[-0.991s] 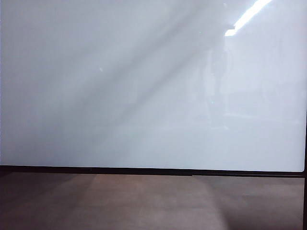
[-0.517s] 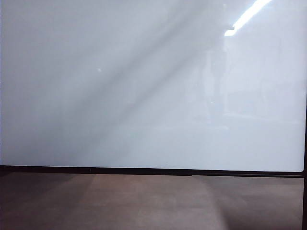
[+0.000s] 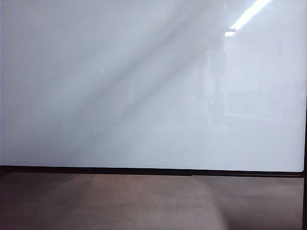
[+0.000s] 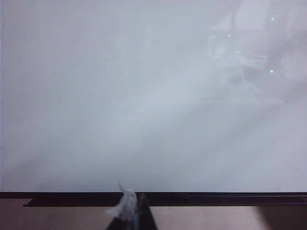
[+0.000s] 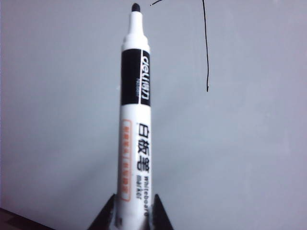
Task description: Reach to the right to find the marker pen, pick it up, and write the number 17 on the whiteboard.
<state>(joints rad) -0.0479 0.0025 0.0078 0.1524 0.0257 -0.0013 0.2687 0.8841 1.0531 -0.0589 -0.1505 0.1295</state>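
whiteboard (image 3: 144, 96) face – bare, open | marker pen (image 5: 135, 120) – fills right gripper (image 5: 129, 213) fingers' gap

You see a glossy, mirror-smooth whiteboard (image 3: 144, 96); between the right jaws, a smooth white plastic marker pen (image 5: 134, 124); a matt brown-grey tabletop (image 3: 144, 201).

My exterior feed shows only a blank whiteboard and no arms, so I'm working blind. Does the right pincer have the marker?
Observer: Yes. In the right wrist view, the right pincer is shut on the marker. The cap is off and the black tip points toward the whiteboard.
Operator: Anything written yet?
Observer: One long black stroke beside the tip, plus a short mark partly cut off in that view.
Operator: And the left pincer?
Observer: The left pincer points at the whiteboard's black frame. I cannot tell whether it is open or shut.
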